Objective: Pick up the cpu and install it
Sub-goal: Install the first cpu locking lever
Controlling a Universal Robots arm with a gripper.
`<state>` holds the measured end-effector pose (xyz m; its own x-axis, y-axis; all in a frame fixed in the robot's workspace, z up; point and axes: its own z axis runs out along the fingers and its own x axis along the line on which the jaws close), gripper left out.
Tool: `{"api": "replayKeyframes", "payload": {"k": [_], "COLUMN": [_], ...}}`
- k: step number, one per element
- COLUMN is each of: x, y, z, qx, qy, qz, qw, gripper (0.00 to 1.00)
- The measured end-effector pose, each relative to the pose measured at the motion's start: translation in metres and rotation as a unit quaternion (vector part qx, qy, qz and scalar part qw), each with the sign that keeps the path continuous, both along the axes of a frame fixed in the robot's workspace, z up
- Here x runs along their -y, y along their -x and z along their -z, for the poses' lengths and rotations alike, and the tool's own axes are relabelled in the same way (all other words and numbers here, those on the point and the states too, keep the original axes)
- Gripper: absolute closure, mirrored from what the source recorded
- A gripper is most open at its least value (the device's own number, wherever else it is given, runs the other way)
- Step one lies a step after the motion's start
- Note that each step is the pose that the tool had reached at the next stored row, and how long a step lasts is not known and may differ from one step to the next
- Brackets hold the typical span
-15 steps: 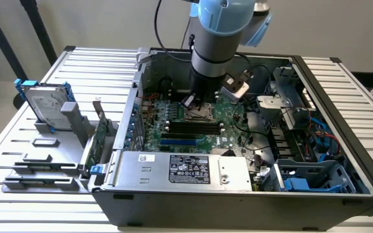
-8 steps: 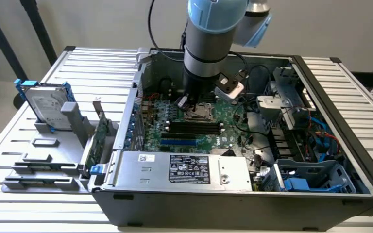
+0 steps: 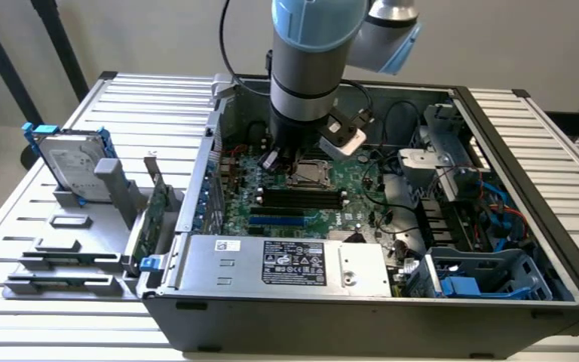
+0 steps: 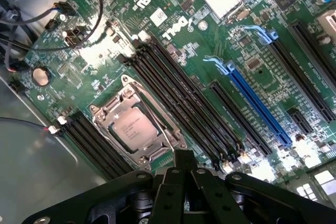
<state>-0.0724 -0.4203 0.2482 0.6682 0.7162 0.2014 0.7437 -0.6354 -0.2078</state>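
Case: open dark-grey metal computer case (image 3: pixel 531 302) on the slatted metal worktop (image 3: pixel 28 219).
Board: glossy green motherboard (image 4: pixel 210 40) with long black slots.
Claw: black jointed claw (image 4: pixel 182 162), clenched, empty, just above the socket.
Chip: flat square dull-silver cpu (image 4: pixel 135 129) seated in its metal-framed socket.

We are finding the print on the cpu (image 4: pixel 137 128) too small to read, the arm (image 3: pixel 307 68) is covering part of the motherboard (image 3: pixel 300 200), and the picture's edge is cutting off the gripper (image 4: pixel 182 157).
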Motion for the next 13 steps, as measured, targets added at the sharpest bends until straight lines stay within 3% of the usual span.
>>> {"api": "replayKeyframes", "payload": {"k": [13], "x": [-0.0024], "y": [-0.0001], "z": [0.0019], "qx": [-0.0001], "qy": [-0.0036], "qz": [0.0], "qw": [1.0], "gripper": [0.89]}}
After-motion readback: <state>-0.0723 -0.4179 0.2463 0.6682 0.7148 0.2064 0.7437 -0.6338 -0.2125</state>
